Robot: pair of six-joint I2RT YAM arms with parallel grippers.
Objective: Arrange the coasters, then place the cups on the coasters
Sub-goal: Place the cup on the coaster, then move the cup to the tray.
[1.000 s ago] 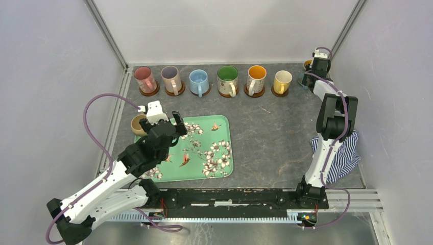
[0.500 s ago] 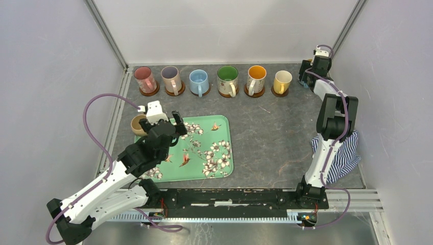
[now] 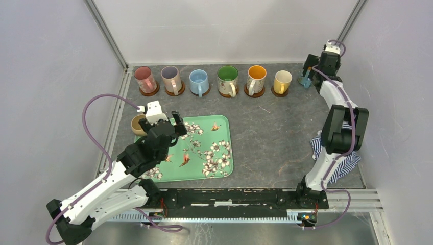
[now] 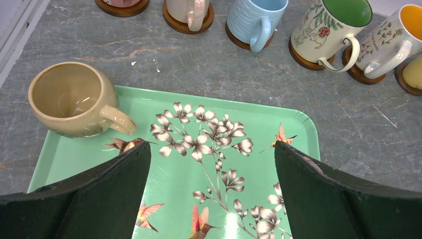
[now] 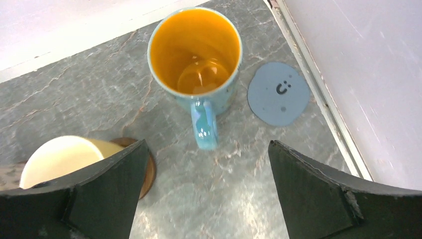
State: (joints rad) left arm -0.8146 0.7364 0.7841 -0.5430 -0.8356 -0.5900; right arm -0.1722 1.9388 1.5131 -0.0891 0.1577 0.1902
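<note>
Tan mug (image 4: 74,97) is standing upright on the tray's (image 4: 293,124) far-left corner, handle pointing right; left gripper (image 4: 211,149) is hovering spread-open beside it. Far right, blue mug (image 5: 194,47) is standing left of a coaster (image 5: 278,93), handle pointing near; right gripper (image 5: 206,147) is gaping above, arm stretching far.

bright, even light; soft shadows; sharp focus.

Blue cup (image 5: 195,59): upright, orange inside, handle toward right gripper (image 5: 205,164), just ahead.
Blue-grey coaster (image 5: 278,93): flat, bare, just right of cup.
</note>
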